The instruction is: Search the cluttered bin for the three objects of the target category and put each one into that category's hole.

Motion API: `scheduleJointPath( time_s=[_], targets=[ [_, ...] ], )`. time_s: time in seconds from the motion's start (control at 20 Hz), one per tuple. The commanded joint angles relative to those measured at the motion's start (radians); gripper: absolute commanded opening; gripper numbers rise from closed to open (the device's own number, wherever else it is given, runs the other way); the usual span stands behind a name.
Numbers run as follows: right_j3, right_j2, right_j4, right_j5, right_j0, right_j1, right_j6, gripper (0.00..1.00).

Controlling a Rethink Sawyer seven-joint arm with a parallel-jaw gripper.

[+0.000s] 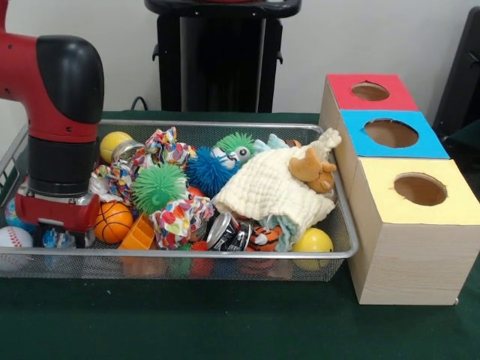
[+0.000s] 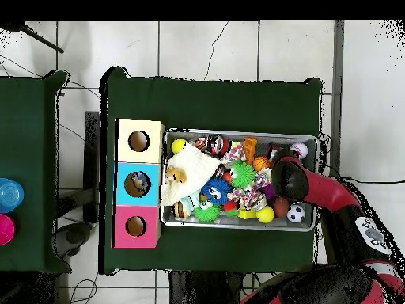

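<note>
the claw (image 1: pixel 56 238), its state hidden low at the bin's (image 1: pixel 187 259) left end, should lift one ball cleanly, likely the basketball (image 1: pixel 114 222) beside it, before crossing to the holes.

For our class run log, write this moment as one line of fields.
arm: low over left end of bin | gripper: state unclear | holes: red, blue, yellow | cloth: on clutter

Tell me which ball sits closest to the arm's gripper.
The orange basketball, right beside the gripper. The baseball lies a bit further off; both yellow balls lie farther away, one at the back and one at the bin's opposite front corner.
</note>
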Motion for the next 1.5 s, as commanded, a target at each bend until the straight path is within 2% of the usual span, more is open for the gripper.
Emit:
scheduleJointPath(
  time_s=[0.05, 0.45, 0.55, 0.8, 1.3, 1.5],
  targets=[
    [-0.015, 0.062, -0.035, 0.144, 0.015, 0.102, -0.005, 1.0],
    [-0.016, 0.061, -0.022, 0.164, 0.017, 0.1, 0.002, 1.0],
    [-0.025, 0.03, -0.014, 0.18, 0.044, 0.097, 0.015, 1.0],
    [-0.072, -0.13, 0.0, 0.231, 0.182, 0.096, 0.081, 1.0],
    [-0.085, -0.241, 0.079, 0.331, 0.272, 0.094, 0.157, 1.0],
    [-0.082, -0.254, 0.105, 0.35, 0.281, 0.094, 0.156, 1.0]
  ],
)
